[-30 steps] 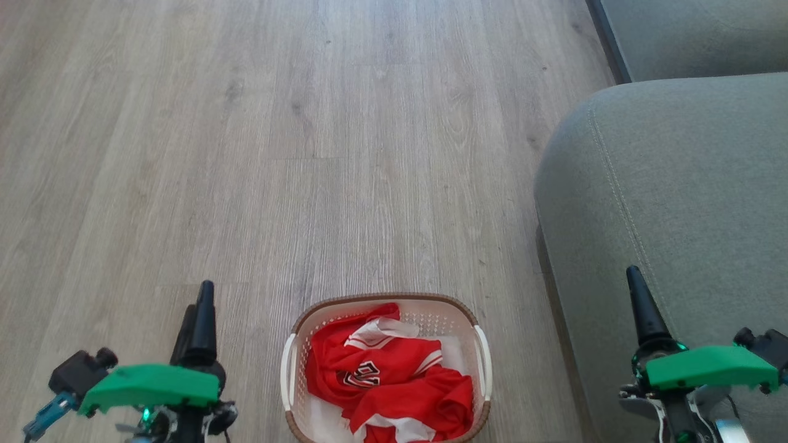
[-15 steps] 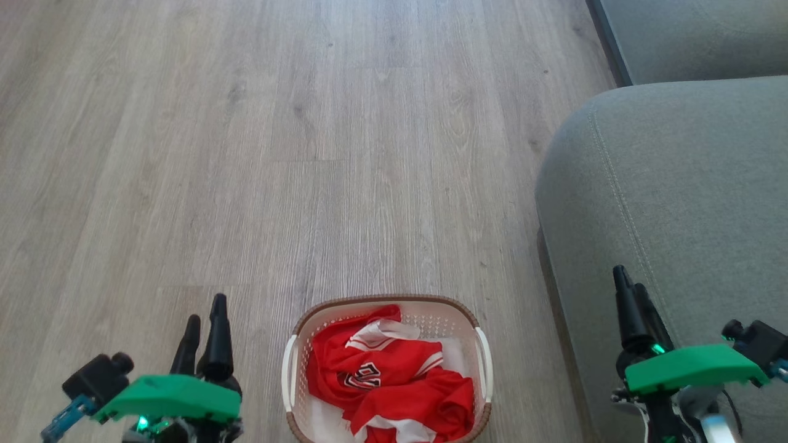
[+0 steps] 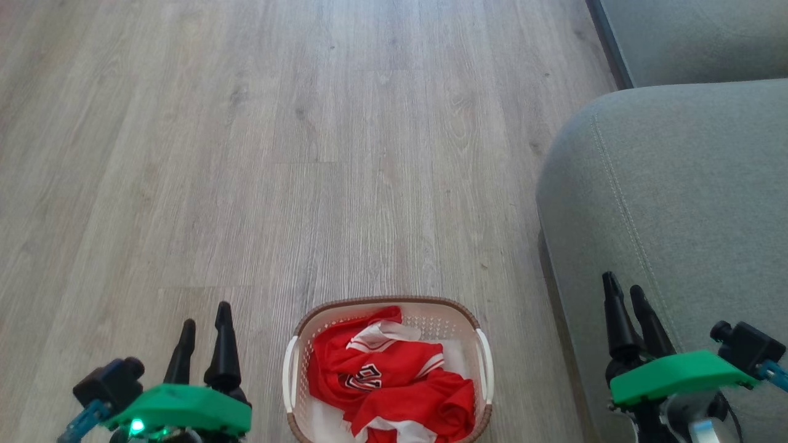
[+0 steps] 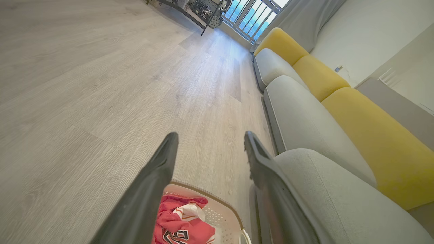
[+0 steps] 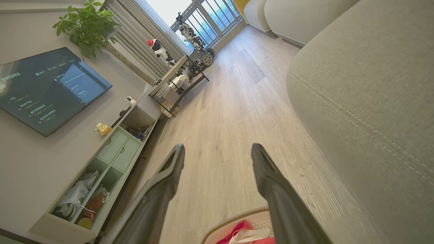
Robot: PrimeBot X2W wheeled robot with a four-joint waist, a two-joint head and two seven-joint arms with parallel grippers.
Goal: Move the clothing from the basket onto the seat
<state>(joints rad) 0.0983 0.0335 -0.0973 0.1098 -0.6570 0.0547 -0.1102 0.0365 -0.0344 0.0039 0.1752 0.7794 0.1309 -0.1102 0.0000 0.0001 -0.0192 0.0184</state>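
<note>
Red clothing (image 3: 388, 381) with white trim and a black-and-white emblem lies crumpled in the cream basket (image 3: 294, 369) on the floor at the bottom centre of the head view. The grey-green seat (image 3: 677, 197) fills the right side. My left gripper (image 3: 205, 315) hovers open left of the basket, empty. My right gripper (image 3: 625, 288) hovers open over the seat's front edge, right of the basket, empty. The left wrist view has the clothing (image 4: 176, 227) and basket (image 4: 217, 210) below the open fingers (image 4: 159, 169). The right wrist view catches the basket rim (image 5: 234, 220) and clothing (image 5: 237, 234).
Pale wood floor (image 3: 308, 154) stretches ahead and left of the basket. Another grey cushion (image 3: 695, 37) lies farther back. Yellow back cushions (image 4: 356, 122) line the sofa. A low cabinet (image 5: 101, 162), a screen (image 5: 47, 88) and a side table (image 5: 179, 78) stand across the room.
Both grippers have turned about their wrists, so each now shows two separate fingers side by side. The left one shifted right toward the basket; the right one shifted left. The clothing lies unchanged.
</note>
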